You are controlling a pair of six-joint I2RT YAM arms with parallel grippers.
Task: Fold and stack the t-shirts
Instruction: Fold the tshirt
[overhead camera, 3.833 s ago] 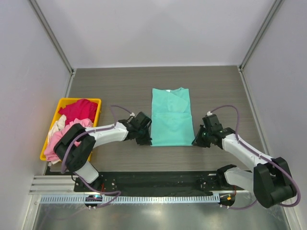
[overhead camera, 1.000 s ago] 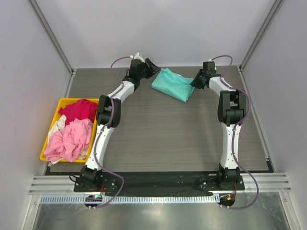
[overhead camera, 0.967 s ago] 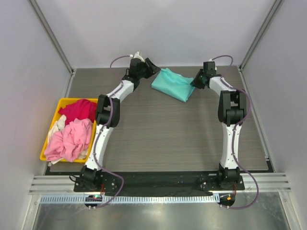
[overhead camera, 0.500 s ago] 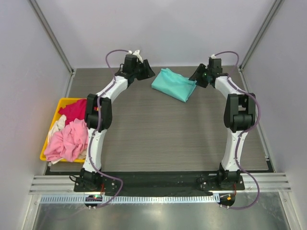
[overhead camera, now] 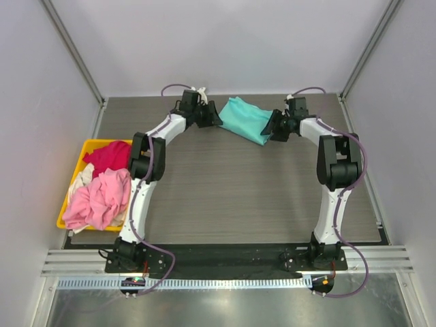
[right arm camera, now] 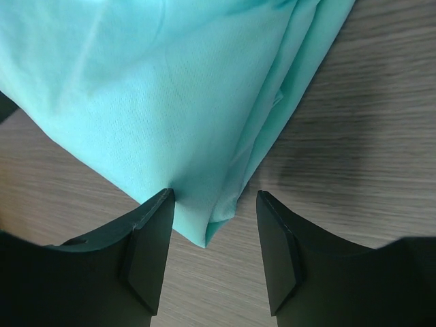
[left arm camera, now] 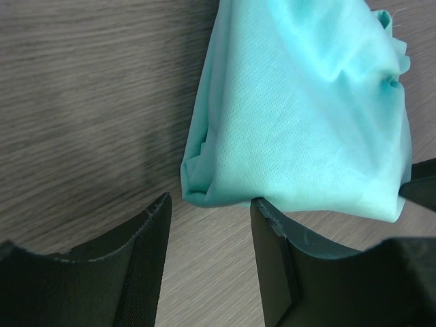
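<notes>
grey wood-grain table (overhead camera: 225, 204) is recorded under the whole scene. the left arm (overhead camera: 145, 163) and right arm (overhead camera: 336, 167) are seen stretched out towards the far edge of the table. a yellow bin (overhead camera: 92, 142) is noted at the table's left side, well apart from the arms' tips; a light pink t-shirt (overhead camera: 99, 197), a magenta-red t-shirt (overhead camera: 109, 155) and a whitish t-shirt (overhead camera: 80, 176) are heaped inside it, unfolded. the teal t-shirt (overhead camera: 246, 118) is found folded into a compact bundle on the far middle of the table, lying flat between the two grippers. the left gripper (left arm camera: 211, 206) is observed with its jaws parted; one folded corner of the teal t-shirt (left arm camera: 300, 129) lies just at the mouth of the gap and is not pinched. the right gripper (right arm camera: 214, 197) is likewise seen parted, with the opposite corner of the teal t-shirt (right arm camera: 170, 88) reaching down between the fingers, loose; nothing is gripped by either.
</notes>
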